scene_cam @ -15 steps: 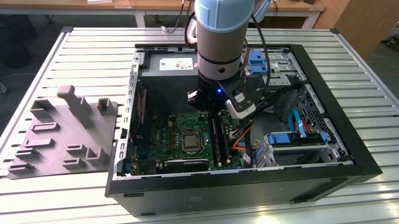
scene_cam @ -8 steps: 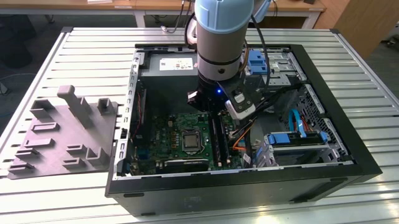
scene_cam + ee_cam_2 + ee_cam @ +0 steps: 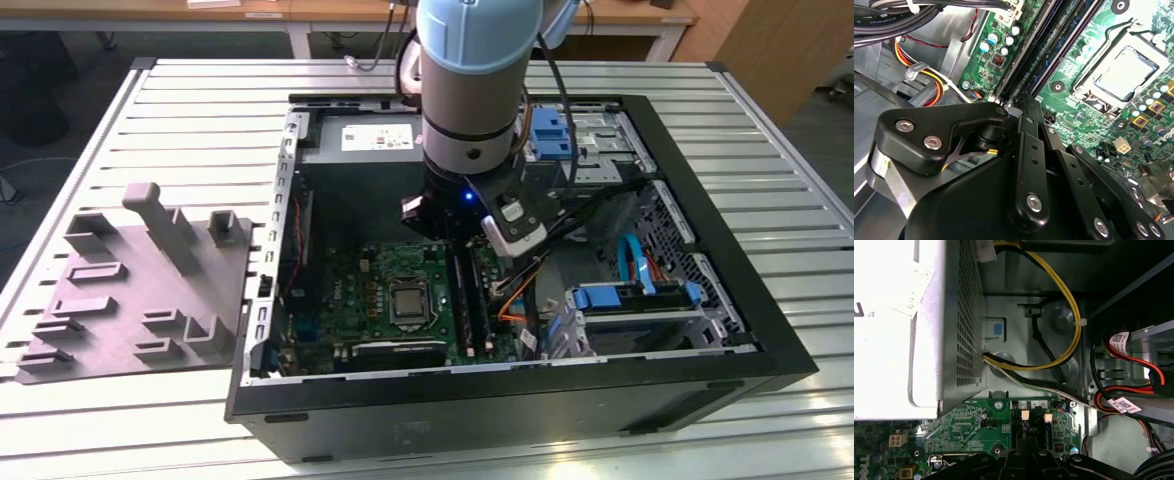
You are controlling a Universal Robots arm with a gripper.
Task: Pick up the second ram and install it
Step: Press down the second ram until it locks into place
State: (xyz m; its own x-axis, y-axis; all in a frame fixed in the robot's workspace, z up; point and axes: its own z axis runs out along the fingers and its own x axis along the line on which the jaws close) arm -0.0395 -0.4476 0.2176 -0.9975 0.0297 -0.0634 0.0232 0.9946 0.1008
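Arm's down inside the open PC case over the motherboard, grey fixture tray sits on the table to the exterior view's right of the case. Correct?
Wrong side. In the exterior view the grey fixture tray lies on the table to that view's left of the PC case. The rest holds: the arm reaches down inside the open case over the motherboard.

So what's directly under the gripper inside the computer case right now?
Under the gripper lie the long black memory slots on the green motherboard, beside the metal processor socket. The gripper's body covers the slots' far ends, so whether a ram stick sits there cannot be seen.
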